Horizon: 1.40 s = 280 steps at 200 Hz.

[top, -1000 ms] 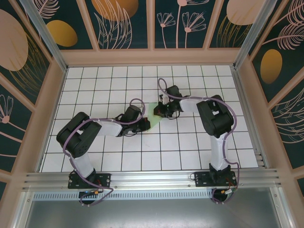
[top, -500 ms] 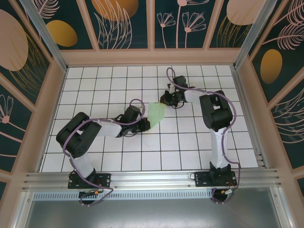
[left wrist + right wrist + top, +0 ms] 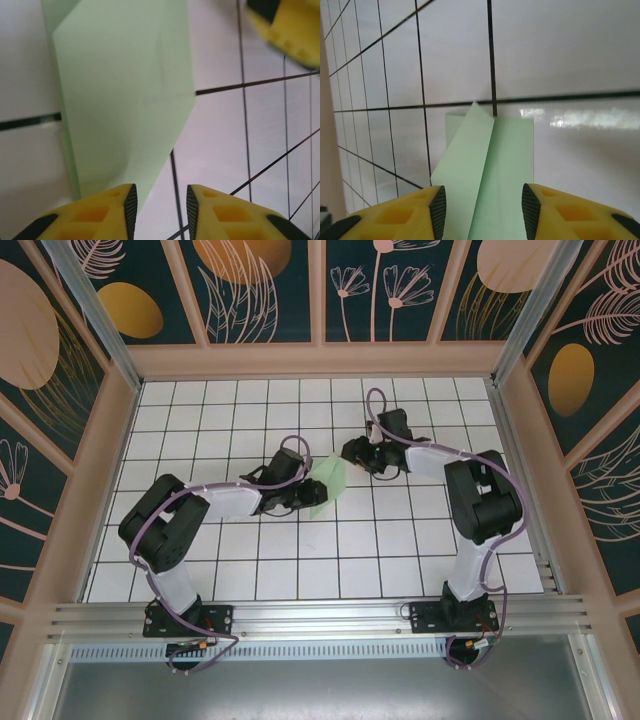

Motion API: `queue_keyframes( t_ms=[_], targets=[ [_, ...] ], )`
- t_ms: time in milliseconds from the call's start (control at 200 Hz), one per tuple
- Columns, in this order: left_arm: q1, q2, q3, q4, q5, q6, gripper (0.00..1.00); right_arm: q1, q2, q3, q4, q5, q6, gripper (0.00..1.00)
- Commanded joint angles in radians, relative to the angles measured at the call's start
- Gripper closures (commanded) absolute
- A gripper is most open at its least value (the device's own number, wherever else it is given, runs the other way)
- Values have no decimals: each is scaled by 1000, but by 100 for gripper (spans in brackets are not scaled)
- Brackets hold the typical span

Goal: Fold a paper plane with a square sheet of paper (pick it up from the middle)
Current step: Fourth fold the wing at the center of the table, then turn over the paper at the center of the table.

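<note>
Flat near the centre of the desk [image 3: 390,540], between parted left and right jaws seemingly gripping nothing: part-folded paper [image 3: 328,480]. Liable to skid or spring open if nudged, spoiling the next crease.

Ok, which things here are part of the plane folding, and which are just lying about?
Part of the job:
- paper, partly folded, flat on the table
- left gripper, open at the paper's edge
- right gripper, open over the paper

Just there:
- table, white with a grid
- walls, patterned panels
</note>
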Motion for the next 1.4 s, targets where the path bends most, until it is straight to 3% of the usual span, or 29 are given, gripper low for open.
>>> queue_keyframes(
  t_ms=[0,175,425,620,971,1396],
  targets=[
    [6,-47,17,-24,-77,-38,61,38,-34,-41,47,-9,43,50],
    [49,-118,-31,-31,-208,-84,53,99,12,-5,29,8,74,49],
    [84,-132,-85,-5,-210,-109,40,113,87,49,27,8,103,53],
    [89,-138,-104,23,-202,-96,22,116,119,75,37,-24,104,61],
    [101,-183,-140,70,-216,-50,2,125,132,69,56,-74,122,62],
    [106,-208,-173,94,-222,-67,2,126,130,87,-56,49,122,61]
  ],
)
